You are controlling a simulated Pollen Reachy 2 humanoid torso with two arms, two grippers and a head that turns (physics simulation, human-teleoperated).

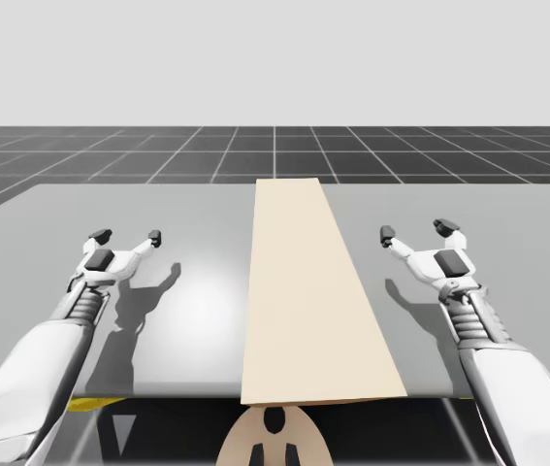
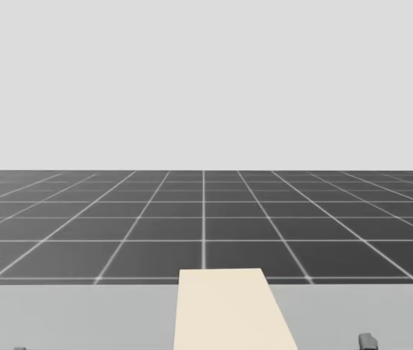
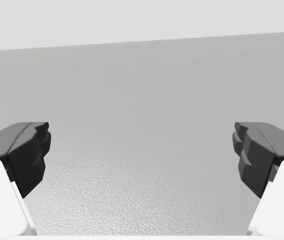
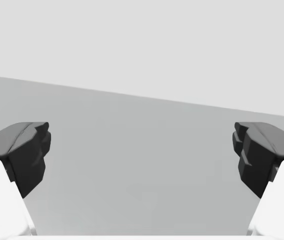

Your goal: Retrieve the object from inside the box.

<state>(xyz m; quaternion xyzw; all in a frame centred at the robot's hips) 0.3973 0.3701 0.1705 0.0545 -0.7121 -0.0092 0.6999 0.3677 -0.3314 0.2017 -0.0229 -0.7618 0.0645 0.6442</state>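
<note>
A long, narrow, pale tan box point(image 1: 308, 291) lies down the middle of the grey worktop point(image 1: 187, 291), running from the near edge to about the far edge. From above it presents one plain, flat tan face. In the head view its far end rises a little above the line of the worktop's far edge. The inside is hidden, so I cannot tell where the object lies within it.

The robot's left hand point(image 1: 128, 236) is held over the worktop to the left of the box and well apart from it. Its two dark-tipped fingers point(image 3: 29, 150) are spread wide, with nothing between them. Seen from its wrist, there is textured grey surface under and ahead of the hand. Its shadow falls on the worktop just to its right, short of the box.

The right hand point(image 1: 416, 230) mirrors it on the right side of the box, also well apart from it. Its fingers point(image 4: 254, 152) are likewise splayed and hold nothing, and smooth grey worktop stretches ahead of them. Both hands point towards the far side and sit at about the same depth.

Beyond the worktop a dark gridded floor point(image 1: 275, 155) runs off to a pale, even backdrop.
</note>
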